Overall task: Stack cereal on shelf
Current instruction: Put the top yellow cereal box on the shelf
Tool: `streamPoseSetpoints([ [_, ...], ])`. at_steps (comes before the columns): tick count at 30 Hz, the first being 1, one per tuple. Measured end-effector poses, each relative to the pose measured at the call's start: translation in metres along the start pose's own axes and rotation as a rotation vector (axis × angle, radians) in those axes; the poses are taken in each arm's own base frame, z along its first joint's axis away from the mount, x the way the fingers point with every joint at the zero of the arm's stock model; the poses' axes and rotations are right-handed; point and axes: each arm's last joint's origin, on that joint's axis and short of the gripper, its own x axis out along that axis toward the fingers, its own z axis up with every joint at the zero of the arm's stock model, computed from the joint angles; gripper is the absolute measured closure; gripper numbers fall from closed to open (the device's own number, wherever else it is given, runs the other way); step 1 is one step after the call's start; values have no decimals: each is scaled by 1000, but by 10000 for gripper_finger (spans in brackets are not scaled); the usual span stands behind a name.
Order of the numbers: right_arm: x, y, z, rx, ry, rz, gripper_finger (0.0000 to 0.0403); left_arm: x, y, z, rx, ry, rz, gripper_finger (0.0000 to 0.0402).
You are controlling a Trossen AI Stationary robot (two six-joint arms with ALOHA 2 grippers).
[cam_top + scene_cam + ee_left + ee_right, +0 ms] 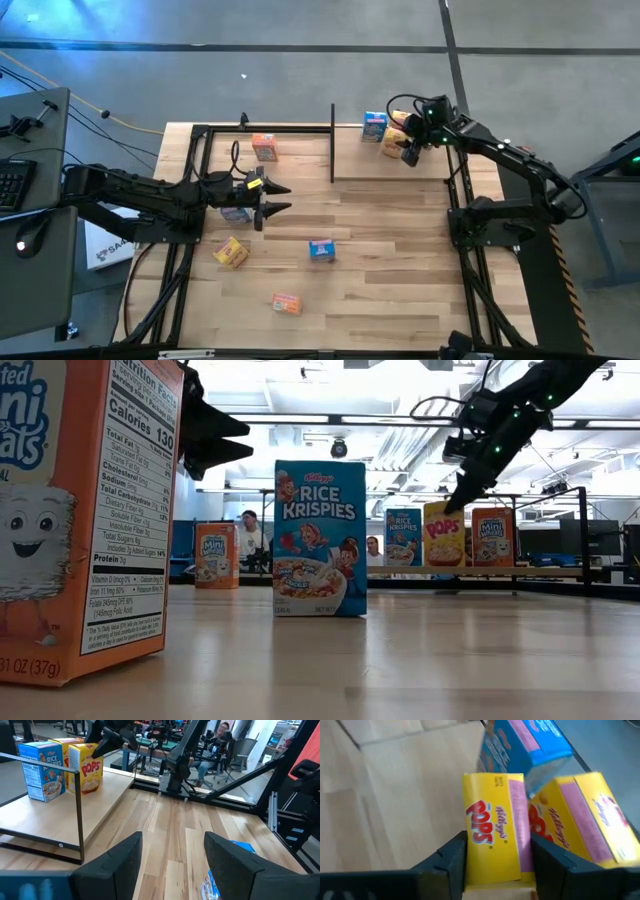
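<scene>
cereal pops box [492, 837] stands on the shelf [440, 165] at two o'clock, between the right gripper's [495, 865] parted fingers; withdrawing crooked could topple neighbouring boxes. left gripper [278, 197] waits open mid-table.

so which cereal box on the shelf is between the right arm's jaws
The yellow Pops box at the right gripper; the blue Rice Krispies box and the other yellow box stand beside it, ungripped.
</scene>
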Motion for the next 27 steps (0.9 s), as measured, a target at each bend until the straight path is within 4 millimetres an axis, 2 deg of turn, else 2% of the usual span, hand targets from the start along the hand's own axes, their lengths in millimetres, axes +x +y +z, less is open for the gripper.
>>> streamPoseSetpoints([
  [9, 1, -1, -4, 26, 54, -52, 177, 0, 0, 0, 0, 0, 0, 198],
  [16, -4, 1, -2, 24, 41, -75, 174, 0, 0, 0, 0, 0, 0, 198],
  [22, -17, 8, 0, 12, 53, -149, 173, 0, 0, 0, 0, 0, 0, 198],
  [27, -28, 17, 1, 26, 44, -145, 173, 0, 0, 0, 0, 0, 0, 198],
])
